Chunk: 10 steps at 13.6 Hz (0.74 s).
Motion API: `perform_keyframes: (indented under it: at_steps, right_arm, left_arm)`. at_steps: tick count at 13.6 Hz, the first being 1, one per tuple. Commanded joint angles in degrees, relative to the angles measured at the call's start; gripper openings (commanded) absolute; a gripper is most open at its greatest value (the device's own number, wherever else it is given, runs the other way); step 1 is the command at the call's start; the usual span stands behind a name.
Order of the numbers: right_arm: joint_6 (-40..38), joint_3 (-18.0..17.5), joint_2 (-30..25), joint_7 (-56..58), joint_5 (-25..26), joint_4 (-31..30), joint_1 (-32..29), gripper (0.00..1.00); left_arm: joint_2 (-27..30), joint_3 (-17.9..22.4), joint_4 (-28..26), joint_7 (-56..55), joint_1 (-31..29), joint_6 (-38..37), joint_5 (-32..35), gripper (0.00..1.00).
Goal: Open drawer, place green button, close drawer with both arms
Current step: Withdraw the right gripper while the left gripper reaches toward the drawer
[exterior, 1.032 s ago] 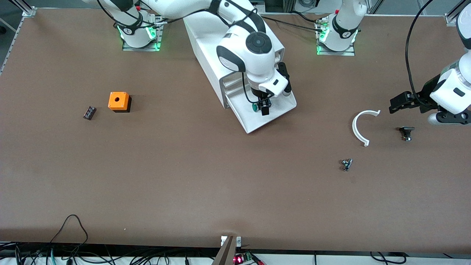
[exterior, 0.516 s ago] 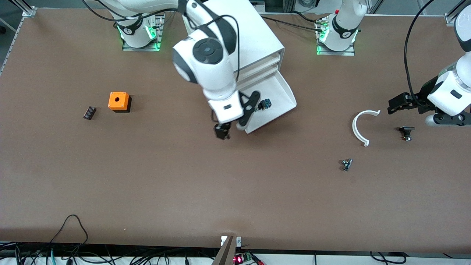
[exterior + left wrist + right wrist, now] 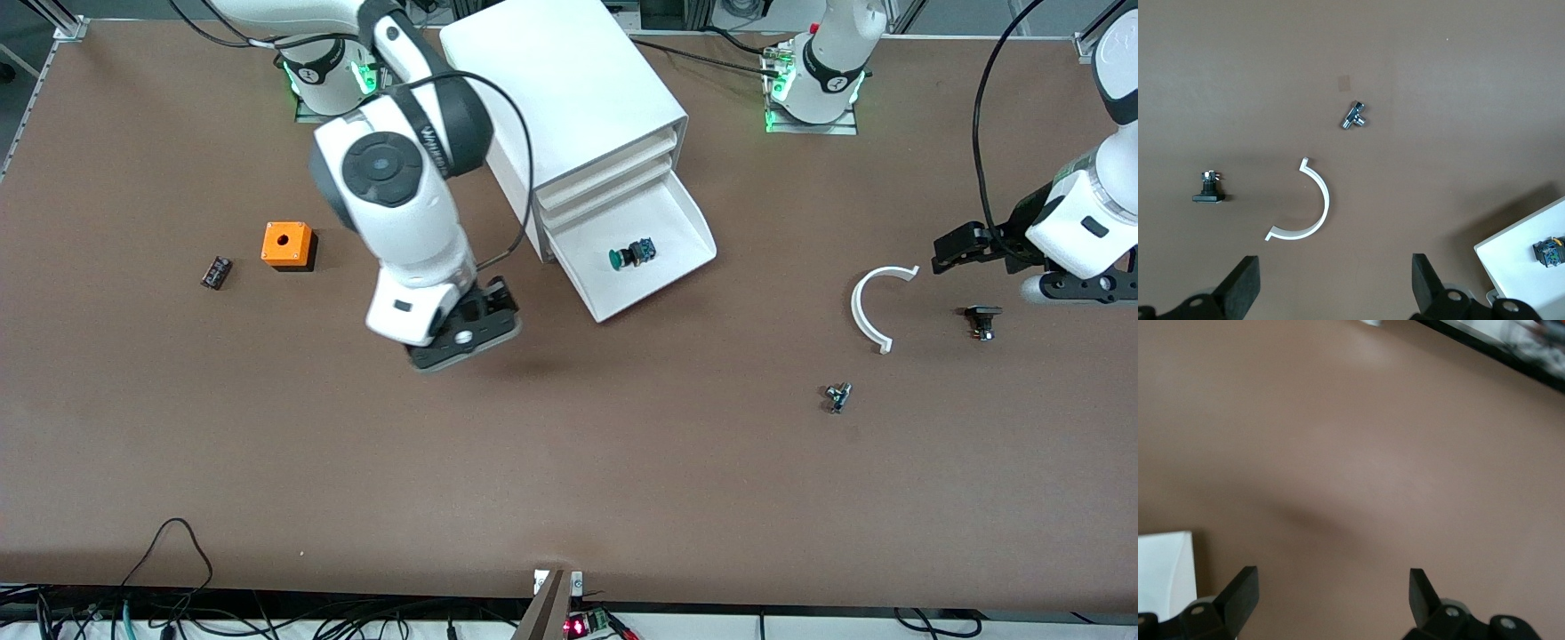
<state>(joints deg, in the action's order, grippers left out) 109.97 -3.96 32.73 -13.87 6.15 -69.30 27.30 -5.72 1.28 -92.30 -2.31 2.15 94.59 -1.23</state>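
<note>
The white cabinet (image 3: 569, 98) stands at the robots' edge of the table, and its lowest drawer (image 3: 680, 222) is pulled out. The green-capped button (image 3: 631, 256) lies on its side in that drawer, free of any gripper. My right gripper (image 3: 462, 333) hangs over the bare table beside the drawer, toward the right arm's end. It is open and empty in the right wrist view (image 3: 1330, 600). My left gripper (image 3: 949, 252) is open and empty over the table by the white arc, as the left wrist view (image 3: 1335, 293) shows. That view also catches the drawer's corner (image 3: 1525, 267) and the button (image 3: 1548, 252).
An orange box with a hole (image 3: 287, 244) and a small black part (image 3: 215, 272) lie toward the right arm's end. A white arc (image 3: 876, 307), a black part (image 3: 981, 320) and a small metal piece (image 3: 837, 396) lie toward the left arm's end.
My right gripper let go of the button in the drawer, then rose and swung away toward the right arm's end. The button now lies uncovered. The left gripper barely moved.
</note>
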Motion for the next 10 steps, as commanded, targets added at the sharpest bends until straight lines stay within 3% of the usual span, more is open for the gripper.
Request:
perform_keyframes:
  at_steps: [1, 3, 10]
  right_arm:
    - [-3.9, -0.4, -7.7, -9.7, -0.6, -7.5, -5.0, 1.00]
    - [-4.9, -0.3, -12.2, -10.8, -0.6, -13.2, -9.3, 1.00]
    - [-5.2, 0.0, -20.0, -7.0, -0.7, -17.8, -25.7, 1.00]
  left_arm:
    - [-0.7, -0.1, 1.8, -0.2, -0.3, -1.5, -0.7, 1.00]
    - [-0.8, -0.2, 1.8, -0.4, -0.2, -1.2, -0.7, 1.00]
    - [-1.3, 0.4, 1.7, -0.3, -0.4, -1.4, -0.7, 1.00]
